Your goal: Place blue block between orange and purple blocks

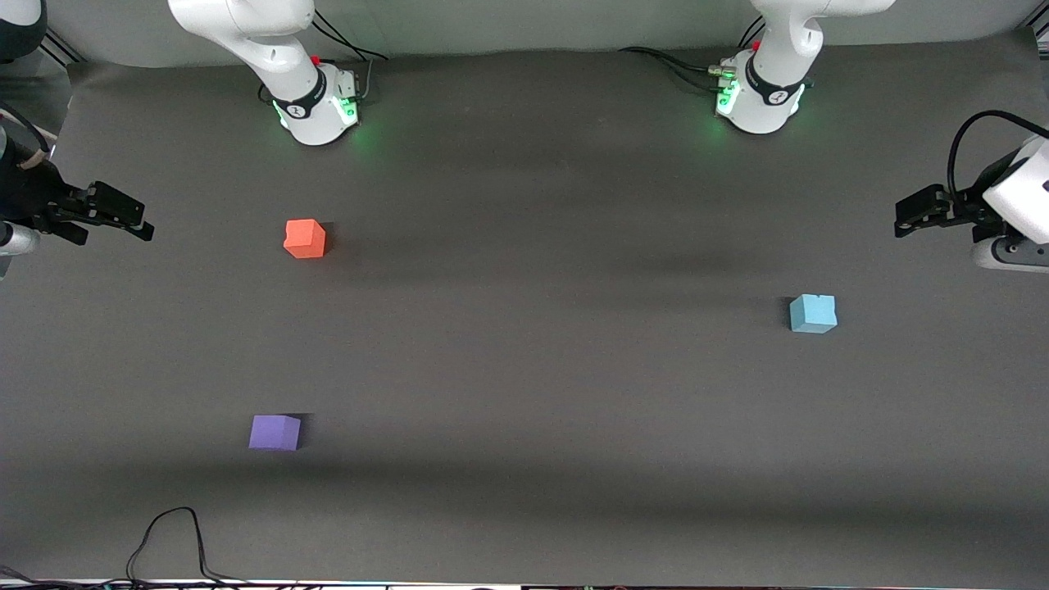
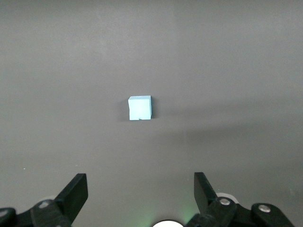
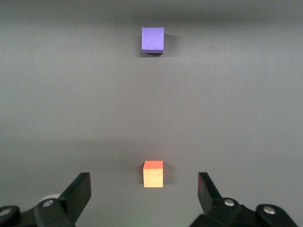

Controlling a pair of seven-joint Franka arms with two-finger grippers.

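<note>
Nothing of the task is judged done yet: the blue block is seen resting on the dark worktop at the right of the front view, untouched and well apart from the other two. The orange block is found at the upper left of that view, the purple block at the lower left; the gap between them is unfilled. Picking up, carrying across and setting down are all left.

Three blocks are counted, one of each colour, and two arms. The left pincer is held spread at the right edge, the right pincer spread at the left edge; nothing is pinched by either.
</note>
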